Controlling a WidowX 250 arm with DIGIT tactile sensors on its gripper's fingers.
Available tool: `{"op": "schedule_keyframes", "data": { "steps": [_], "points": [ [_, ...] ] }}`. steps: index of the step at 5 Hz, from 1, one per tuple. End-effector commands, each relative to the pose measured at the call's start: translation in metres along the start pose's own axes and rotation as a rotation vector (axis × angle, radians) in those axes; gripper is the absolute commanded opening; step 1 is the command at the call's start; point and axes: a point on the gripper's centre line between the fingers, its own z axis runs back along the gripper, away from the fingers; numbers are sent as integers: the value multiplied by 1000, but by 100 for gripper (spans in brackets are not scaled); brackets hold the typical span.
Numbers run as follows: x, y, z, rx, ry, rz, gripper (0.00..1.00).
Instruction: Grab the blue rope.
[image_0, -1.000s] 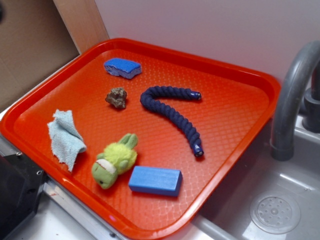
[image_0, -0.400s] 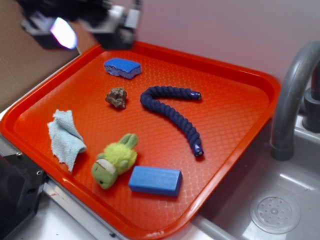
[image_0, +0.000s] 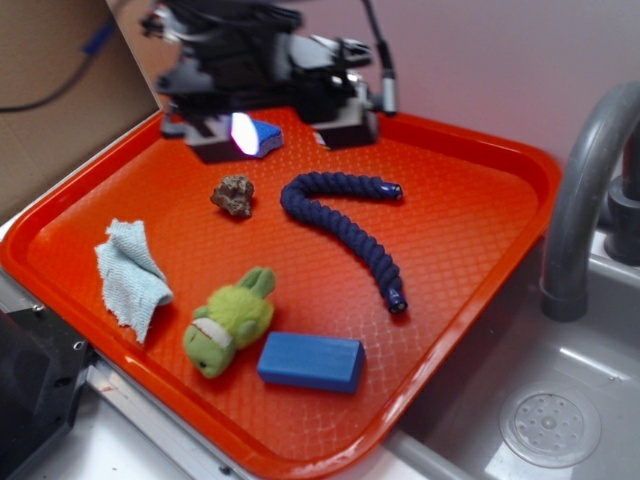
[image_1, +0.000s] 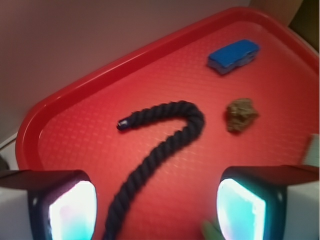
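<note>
On the tray (image_0: 480, 240), the rope (image_0: 345, 230) lies right of the rock (image_0: 233, 195), with the sponge (image_0: 262, 135) behind them and the block (image_0: 310, 361) in front.

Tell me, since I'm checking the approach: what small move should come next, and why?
Probably lower the hand straight down onto the blue rope. The wrist view shows its open fingers on either side of the rope's long run, and the exterior view shows it above the tray, not touching anything.
</note>
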Motion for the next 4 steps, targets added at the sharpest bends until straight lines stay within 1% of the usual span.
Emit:
{"op": "schedule_keyframes", "data": {
  "steps": [1, 2, 4],
  "points": [
    [14, -3, -35, 13, 5, 45, 100],
    [17, 3, -57, 28, 47, 48, 100],
    [10, 1, -94, 26, 106, 35, 100]
  ]
}}
